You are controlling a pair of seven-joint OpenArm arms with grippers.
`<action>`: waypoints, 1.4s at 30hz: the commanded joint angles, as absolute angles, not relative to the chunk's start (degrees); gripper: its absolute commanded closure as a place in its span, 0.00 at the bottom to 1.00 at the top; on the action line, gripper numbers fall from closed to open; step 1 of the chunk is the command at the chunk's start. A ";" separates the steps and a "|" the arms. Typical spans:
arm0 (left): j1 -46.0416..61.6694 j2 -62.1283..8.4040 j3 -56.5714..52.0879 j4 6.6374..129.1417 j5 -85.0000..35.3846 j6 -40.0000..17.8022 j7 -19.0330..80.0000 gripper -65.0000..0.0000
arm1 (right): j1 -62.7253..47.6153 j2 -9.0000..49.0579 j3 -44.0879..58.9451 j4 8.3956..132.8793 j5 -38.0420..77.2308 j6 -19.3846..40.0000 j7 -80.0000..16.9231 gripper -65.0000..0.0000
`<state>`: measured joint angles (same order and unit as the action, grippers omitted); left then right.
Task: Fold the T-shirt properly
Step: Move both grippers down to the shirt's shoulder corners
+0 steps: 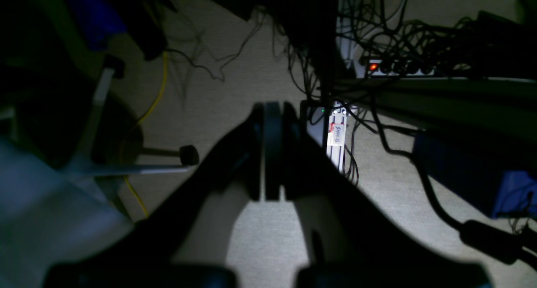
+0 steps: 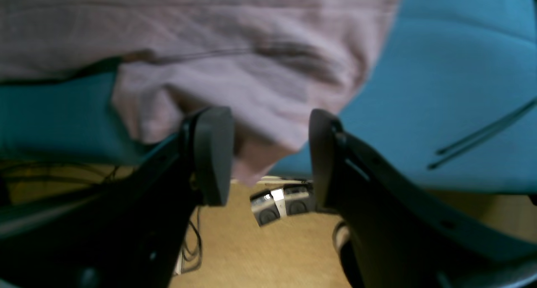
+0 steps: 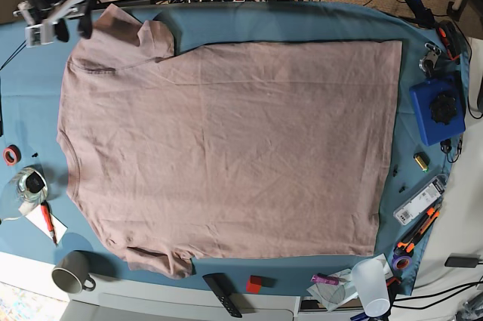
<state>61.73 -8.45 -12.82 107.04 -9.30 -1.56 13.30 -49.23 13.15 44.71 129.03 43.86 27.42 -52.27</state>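
Under the left wrist camera lies only dim floor, with tangled cables point(image 1: 390, 36) and a power strip point(image 1: 394, 67) showing a red light. The left gripper point(image 1: 268, 153) has its jaws pressed together with nothing between them, and it hangs off the desk, away from the work.

Below the right wrist camera, the right gripper point(image 2: 270, 158) has its jaws spread wide. A sleeve of the T-shirt point(image 2: 235, 61) hangs between them over the edge of the teal cloth point(image 2: 453, 90); the jaws straddle the fabric, but none is pinched.

From the base view, the T-shirt point(image 3: 226, 147) lies spread flat across most of the desk point(image 3: 23, 79), collar end to the view's left and hem to the right, both short sleeves still sticking out. The right gripper point(image 3: 56, 15) sits at the far-left corner just beside the upper sleeve. The left gripper is out of this view. A mug point(image 3: 72, 272), tools and a blue box point(image 3: 436, 113) ring the garment.

By my reading, 0 folds are made: the shirt is smoothed out and little more. Both sleeves, the side folds and the final halving remain.
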 commanded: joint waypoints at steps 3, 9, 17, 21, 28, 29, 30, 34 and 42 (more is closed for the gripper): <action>62.85 -8.73 -12.93 107.87 -9.28 -1.37 12.47 1.00 | -46.61 13.76 47.83 122.26 51.37 31.05 -55.46 0.55; 62.85 -8.73 -12.93 107.87 -9.26 -1.39 12.47 1.00 | -42.70 15.27 47.86 103.22 62.43 38.72 -60.16 0.55; 62.85 -8.73 -12.93 107.87 -9.26 -1.37 12.47 1.00 | -38.15 15.25 47.29 92.95 69.91 40.00 -64.40 0.55; 62.85 -8.73 -12.93 107.90 -9.26 -1.37 12.47 1.00 | -36.62 15.25 46.59 92.95 69.97 40.00 -64.82 0.55; 62.52 -8.73 -12.93 107.92 -9.28 -1.37 12.45 1.00 | -36.01 15.20 46.54 92.92 66.76 40.00 -63.02 0.55; 62.41 -8.73 -12.93 107.92 -9.28 -1.37 12.45 1.00 | -36.01 15.11 46.41 92.92 66.83 40.00 -63.02 0.55; 62.28 -8.73 -12.93 107.92 -9.26 -1.37 12.45 1.00 | -36.01 15.07 46.13 92.92 66.81 40.00 -63.02 0.55; 61.93 -8.73 -12.93 107.92 -9.26 -1.37 12.47 1.00 | -36.03 15.07 42.17 92.92 66.78 40.00 -63.77 0.55; 61.91 -8.73 -12.93 107.92 -9.28 -1.37 12.47 1.00 | -36.05 11.70 36.53 92.95 64.66 40.00 -62.98 0.55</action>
